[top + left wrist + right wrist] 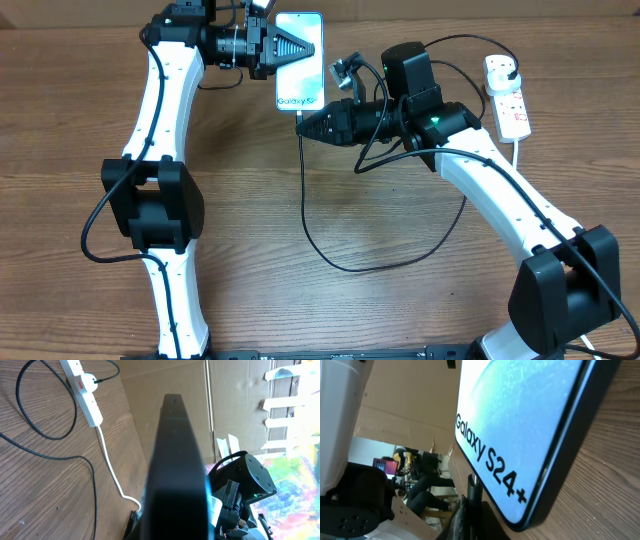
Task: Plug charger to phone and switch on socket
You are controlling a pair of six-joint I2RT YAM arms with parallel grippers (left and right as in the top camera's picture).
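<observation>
The phone [299,75] is held up above the table's far middle, its light blue screen reading "Galaxy S24+" in the right wrist view [520,420]. My left gripper [296,47] reaches over it from the left and is shut on the phone, whose dark edge [175,460] fills the left wrist view. My right gripper [304,123] is shut on the charger's connector tip [474,491], right at the phone's bottom edge. Whether the tip is in the port is hidden. The charger's black cable [380,262] loops over the table to a plug [503,70] in the white socket [512,105].
The socket's thick white cord [517,150] runs down behind my right arm and shows in the left wrist view [112,472] with the socket [82,385]. A cardboard wall [165,380] stands behind the table's far edge.
</observation>
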